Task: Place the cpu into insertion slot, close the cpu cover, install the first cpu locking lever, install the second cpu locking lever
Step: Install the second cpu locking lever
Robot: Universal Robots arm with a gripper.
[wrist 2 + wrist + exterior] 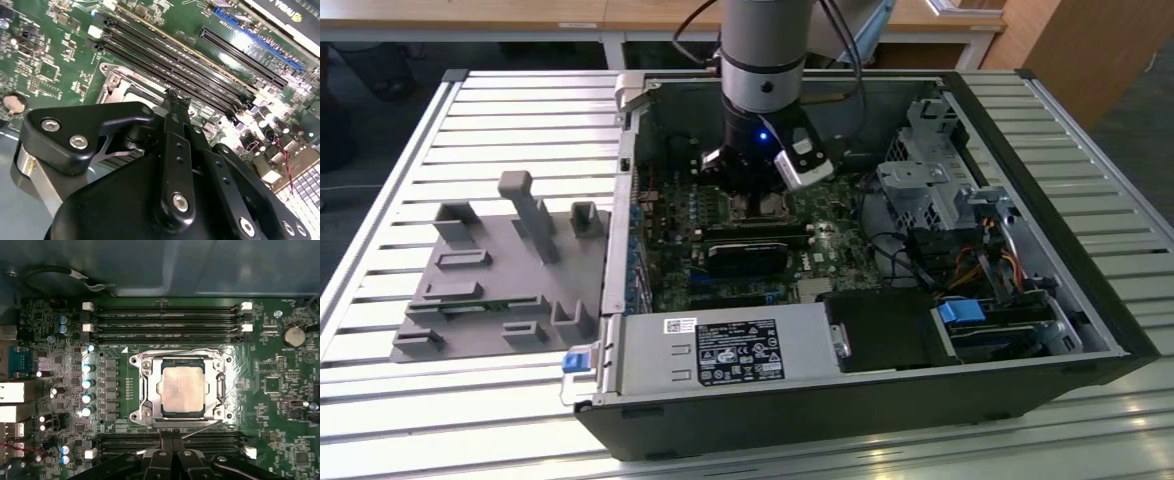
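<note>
Cpu (181, 388) sits in the insertion slot (145, 405) with the cpu cover (216, 371) down over it, gripper (172, 440) hovering beside, fingers pinched together on nothing, levers seemingly unfinished.

Grey cylindrical arm (763, 45), black tool (172, 107) linkages with silver screws.

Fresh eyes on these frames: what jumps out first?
The cpu, pale and square, sits in the insertion slot with the cpu cover down around it, mid-board between the memory slots. In the exterior view, the arm hangs over the open computer case.
</note>
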